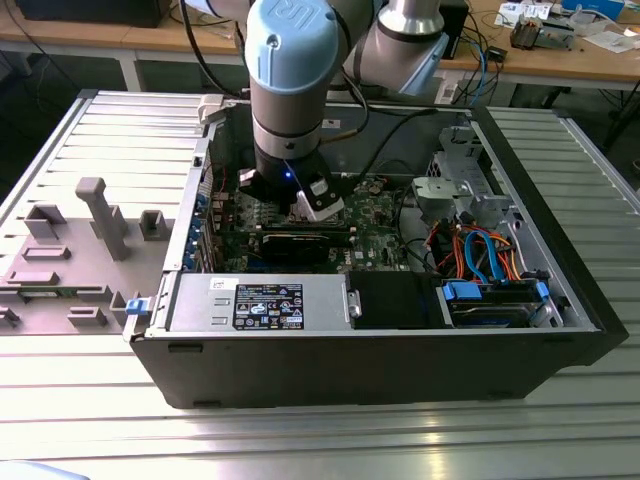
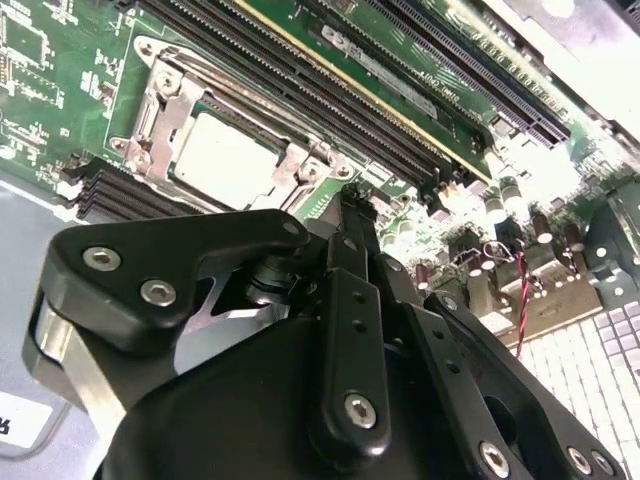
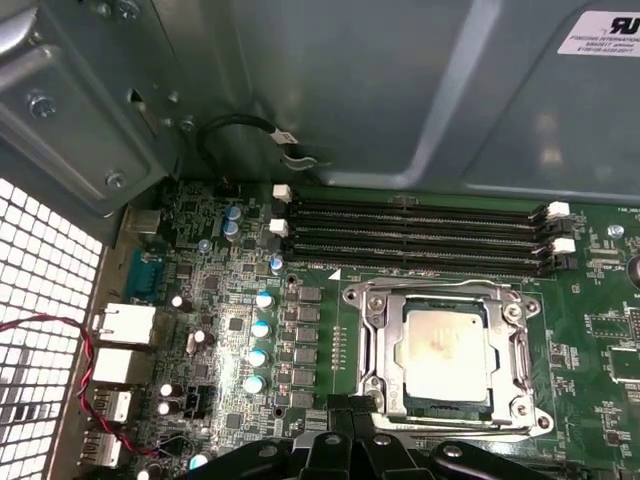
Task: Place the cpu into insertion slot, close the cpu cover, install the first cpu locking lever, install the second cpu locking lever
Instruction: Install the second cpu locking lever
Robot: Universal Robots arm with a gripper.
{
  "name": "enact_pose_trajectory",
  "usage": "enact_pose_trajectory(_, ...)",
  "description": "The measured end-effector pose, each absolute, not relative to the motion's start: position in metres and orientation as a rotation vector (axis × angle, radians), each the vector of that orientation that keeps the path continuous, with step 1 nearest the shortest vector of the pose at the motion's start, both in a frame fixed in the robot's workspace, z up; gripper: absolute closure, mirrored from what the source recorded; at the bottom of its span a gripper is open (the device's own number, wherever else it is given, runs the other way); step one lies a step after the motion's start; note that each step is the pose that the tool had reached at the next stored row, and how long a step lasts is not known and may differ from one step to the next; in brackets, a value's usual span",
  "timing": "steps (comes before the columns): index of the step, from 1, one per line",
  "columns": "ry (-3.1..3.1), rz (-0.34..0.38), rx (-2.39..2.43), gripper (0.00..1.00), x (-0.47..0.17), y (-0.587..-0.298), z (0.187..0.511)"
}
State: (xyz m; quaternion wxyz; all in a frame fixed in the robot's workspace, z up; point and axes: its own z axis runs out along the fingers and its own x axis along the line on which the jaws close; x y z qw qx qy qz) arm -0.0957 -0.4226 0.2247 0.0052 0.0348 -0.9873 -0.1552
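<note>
Silver-grey metal catches the light where the cpu lies flat in the insertion slot on the green circuit board; we see it in both wrist views, its top smooth and faintly smudged. The cpu cover, a thin silvery frame with a square window, lies down around the chip, its stamped edges and corner screws visible. We cannot make out from these views whether the locking levers along its sides are hooked.

In the second wrist view the chip sits just beyond the pincer, whose black linkage plates, studded with bright screws, hide the near part of the board. Its fingers come together at a narrow tip with no gap that we can see and nothing between them, so we read it as pressed together. In the first wrist view the tip is in full view above the frame's bottom edge, just beside the socket's rim.

Long, dark, ridged memory slots run alongside the socket. In the exterior view the arm's black pincer hides most of the socket; the open computer case rests on a ribbed aluminium table, with a grey moulded fixture at the exterior view's left.
</note>
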Motion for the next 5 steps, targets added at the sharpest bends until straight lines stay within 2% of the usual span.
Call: enact_pose_trajectory(5, -3.091, -0.488, 0.108, 0.89, -0.0958, -0.4226, 0.2248)
